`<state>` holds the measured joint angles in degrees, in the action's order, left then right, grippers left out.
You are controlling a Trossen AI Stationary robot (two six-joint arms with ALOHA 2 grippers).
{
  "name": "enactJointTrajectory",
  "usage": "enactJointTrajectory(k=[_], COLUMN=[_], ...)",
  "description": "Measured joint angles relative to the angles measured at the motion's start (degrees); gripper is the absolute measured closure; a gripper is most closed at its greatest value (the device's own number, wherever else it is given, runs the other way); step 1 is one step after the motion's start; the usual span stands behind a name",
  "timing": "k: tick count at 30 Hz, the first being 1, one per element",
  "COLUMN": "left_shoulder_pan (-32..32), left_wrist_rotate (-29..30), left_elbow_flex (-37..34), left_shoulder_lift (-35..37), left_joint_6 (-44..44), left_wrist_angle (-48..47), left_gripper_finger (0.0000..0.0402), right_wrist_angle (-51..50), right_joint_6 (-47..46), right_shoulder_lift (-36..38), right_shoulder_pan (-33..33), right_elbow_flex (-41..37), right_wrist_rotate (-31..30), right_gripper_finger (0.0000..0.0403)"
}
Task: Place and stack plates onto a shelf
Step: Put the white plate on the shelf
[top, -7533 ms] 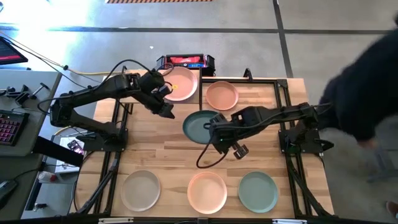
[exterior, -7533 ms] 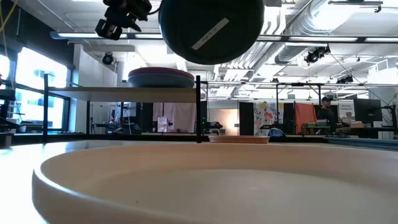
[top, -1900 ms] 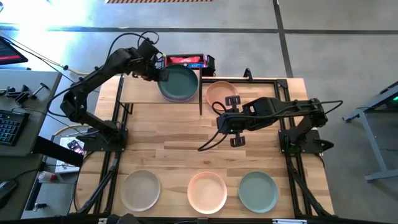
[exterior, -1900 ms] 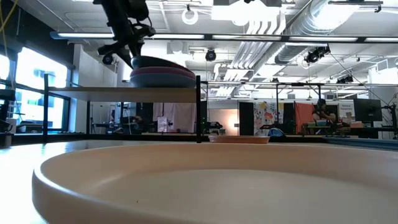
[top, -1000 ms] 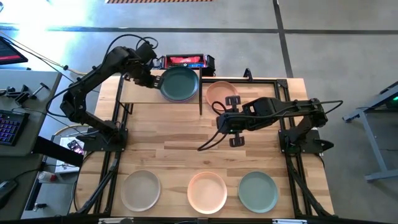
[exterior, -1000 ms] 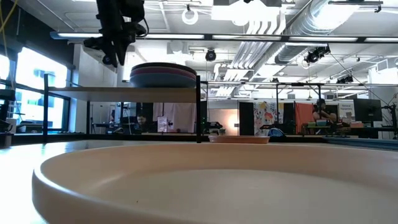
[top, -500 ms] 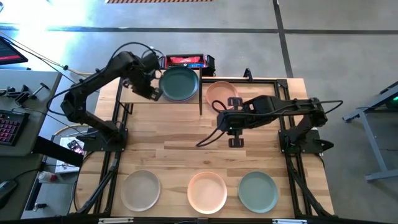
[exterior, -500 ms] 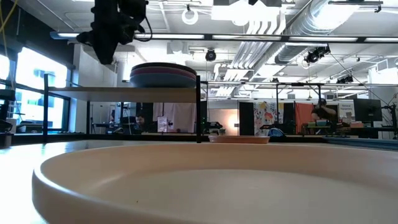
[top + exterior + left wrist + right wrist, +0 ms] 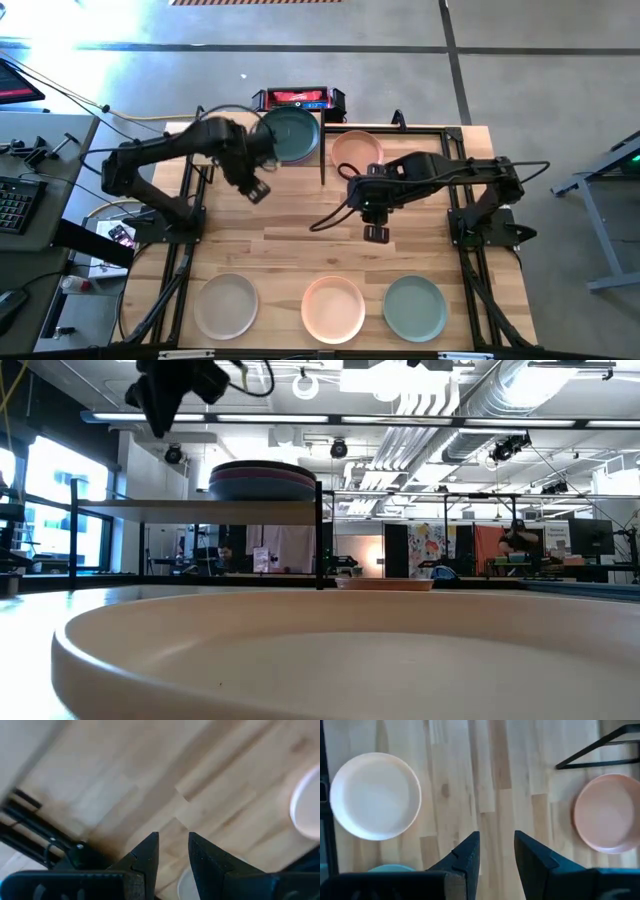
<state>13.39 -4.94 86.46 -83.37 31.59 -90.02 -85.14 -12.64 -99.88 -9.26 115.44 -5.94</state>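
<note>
Dark left hand | open, empty, over tabletop | right hand | open, empty, pointing down

Pale, smooth wooden slats make up the tabletop, edged by a thin black metal frame. The plates carry a matte, even finish, from the dark teal plate on the light-wood shelf to the sage green plate. The arms' fingers look like dark matte plastic.
</note>
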Motion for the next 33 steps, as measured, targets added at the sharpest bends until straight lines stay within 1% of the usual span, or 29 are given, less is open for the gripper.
enactJointTrajectory(k=[7, 11, 15, 20, 25, 29, 33], left_shoulder_pan=[-13.69, -20.98, -27.72, -35.94, -43.24, -48.69, -52.38], left_wrist_rotate=[-0.47, -0.45, -0.06, 3.57, 4.88, 6.01, 6.98], left_elbow_flex=[0.0, -0.02, -0.02, -0.04, -0.17, -2.28, -6.6], left_shoulder_lift=[0.01, 0.02, 0.02, 0.02, 0.04, 0.09, 0.09], left_joint_6=[5.47, 7.96, 8.73, 9.3, 14.64, 18.72, 22.82], left_wrist_angle=[0.0, 0.0, 0.0, 0.0, 0.24, 1.47, 1.96], left_gripper_finger=[0.0307, 0.0307, 0.0307, 0.0307, 0.0307, 0.0307, 0.0307], right_wrist_angle=[-3.13, -3.09, -3.1, -2.82, -1.39, 0.58, 1.31], right_joint_6=[-0.44, -1.11, -5.18, -10.22, -16.07, -19.31, -22.46], right_shoulder_lift=[-1.52, -1.5, -1.5, -1.5, -1.5, -1.48, -1.48], right_shoulder_pan=[-0.79, -1.66, -2.72, -4.37, -5.93, -7.06, -8.32], right_elbow_flex=[-0.05, -0.09, -0.09, -0.09, -0.09, -0.09, -0.09], right_wrist_rotate=[0.45, 0.45, 0.44, 0.42, 0.4, 0.32, -0.05], right_gripper_finger=[0.0304, 0.0304, 0.0304, 0.0304, 0.0304, 0.0304, 0.0304])
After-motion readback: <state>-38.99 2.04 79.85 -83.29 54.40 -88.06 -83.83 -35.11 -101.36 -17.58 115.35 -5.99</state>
